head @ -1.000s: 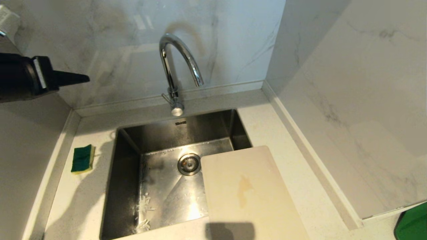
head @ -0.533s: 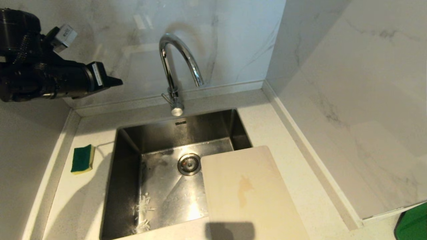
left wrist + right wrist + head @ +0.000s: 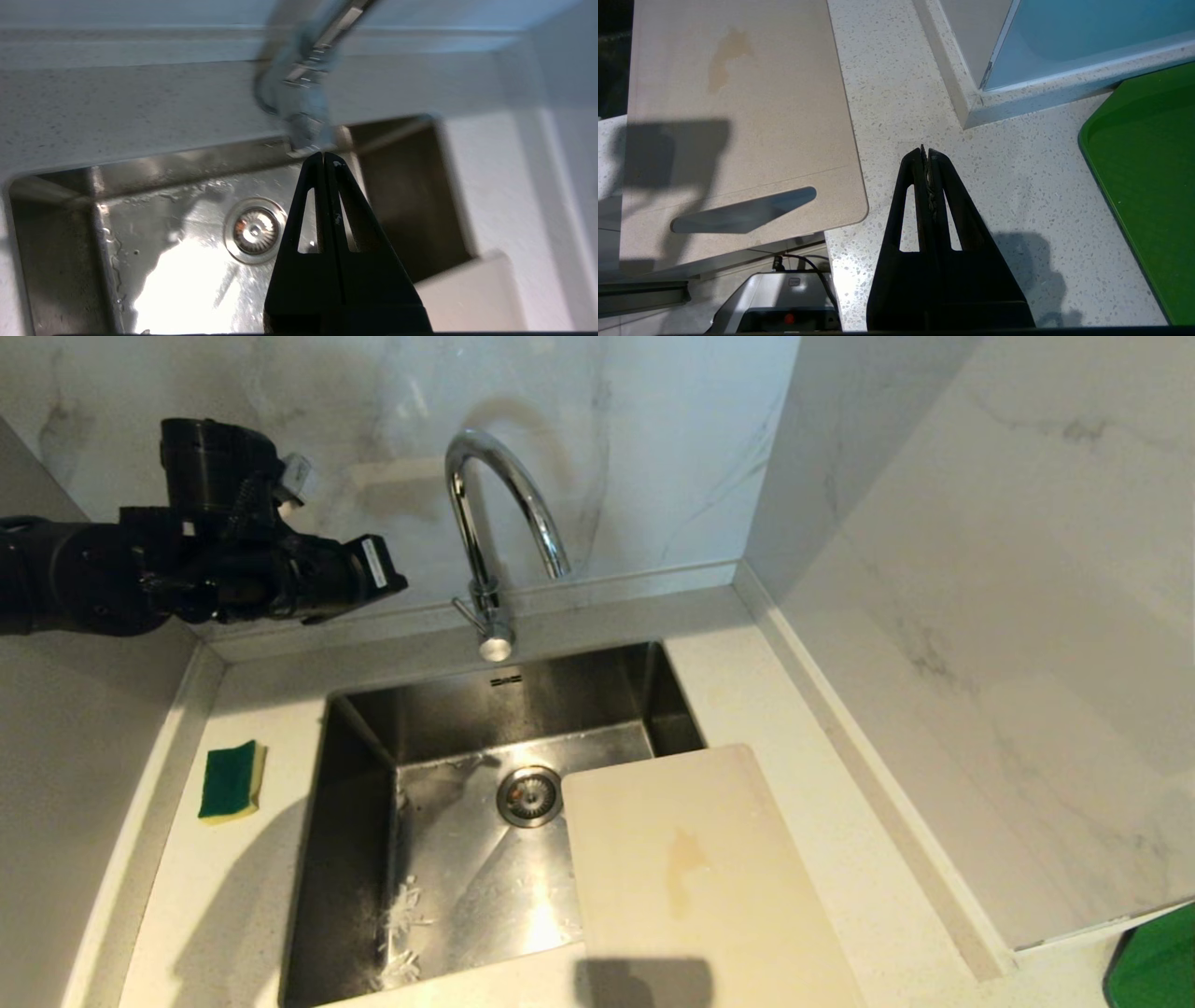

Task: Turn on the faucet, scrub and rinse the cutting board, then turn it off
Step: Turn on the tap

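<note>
Here, the sink (image 3: pixel 355 859) holds white scraps (image 3: pixel 401 933); cutting board (image 3: pixel 691 877) overlaps its rim; both the left gripper (image 3: pixel 324 155) and the right gripper (image 3: pixel 927 150) are closed, empty.

1. Shiny chrome gooseneck faucet (image 3: pixel 493 513) stands upright behind the sink, no water running.
2. Cream cutting board (image 3: pixel 691 877) with an orange-brown stain lies over the sink's right corner and bench.

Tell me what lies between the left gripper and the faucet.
Nothing: in the head view the stretch from the shut left gripper to the faucet shows only bare marble wall behind; no object stands there.
</note>
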`<state>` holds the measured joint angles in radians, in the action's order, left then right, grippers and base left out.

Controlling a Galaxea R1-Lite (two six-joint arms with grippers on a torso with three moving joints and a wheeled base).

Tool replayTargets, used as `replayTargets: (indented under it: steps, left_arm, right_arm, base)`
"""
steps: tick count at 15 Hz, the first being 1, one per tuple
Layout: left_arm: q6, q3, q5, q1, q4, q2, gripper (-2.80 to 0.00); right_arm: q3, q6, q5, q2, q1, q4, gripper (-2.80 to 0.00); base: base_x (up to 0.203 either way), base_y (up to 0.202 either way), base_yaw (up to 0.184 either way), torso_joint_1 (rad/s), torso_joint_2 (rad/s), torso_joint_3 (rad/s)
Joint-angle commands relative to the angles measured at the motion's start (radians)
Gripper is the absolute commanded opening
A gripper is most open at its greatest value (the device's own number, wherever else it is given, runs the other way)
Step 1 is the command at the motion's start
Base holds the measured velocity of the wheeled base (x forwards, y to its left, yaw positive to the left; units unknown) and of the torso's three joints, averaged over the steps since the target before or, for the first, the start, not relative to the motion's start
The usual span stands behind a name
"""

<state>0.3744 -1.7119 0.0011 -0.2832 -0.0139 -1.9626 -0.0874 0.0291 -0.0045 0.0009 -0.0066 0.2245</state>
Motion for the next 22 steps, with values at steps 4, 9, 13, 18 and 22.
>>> replayTargets:
  steps: [4,9,13,18,22]
  left_arm:
    - [0.047,-0.148,0.014,-0.001,-0.01,-0.167,-2.8]
    - [0.092,-0.223,0.013,-0.001,-0.012,-0.236,-2.8]
    - [0.121,-0.26,0.014,-0.005,-0.021,-0.282,-2.8]
    - [0.118,-0.259,0.043,-0.005,-0.073,-0.285,-2.8]
    - [0.125,-0.252,0.051,-0.005,-0.075,-0.291,-2.8]
  right_arm:
    - [0.0,0.0,0.0,0.001,-0.001,0.001,-2.8]
    - [0.0,0.0,0.0,0.001,-0.001,0.001,-2.8]
    - [0.0,0.0,0.0,0.001,0.0,0.001,-2.8]
    - [-0.001,0.0,0.0,0.001,0.0,0.001,-2.8]
    - [0.0,0.0,0.0,0.001,0.0,0.002,-2.8]
  base:
    - [0.0,0.0,0.0,0.0,0.0,0.0]
    - [0.0,0.0,0.0,0.0,0.0,0.0]
    - [0.0,0.0,0.0,0.0,0.0,0.0]
    - [0.0,0.0,0.0,0.0,0.0,0.0]
    - [0.0,0.0,0.0,0.0,0.0,0.0]
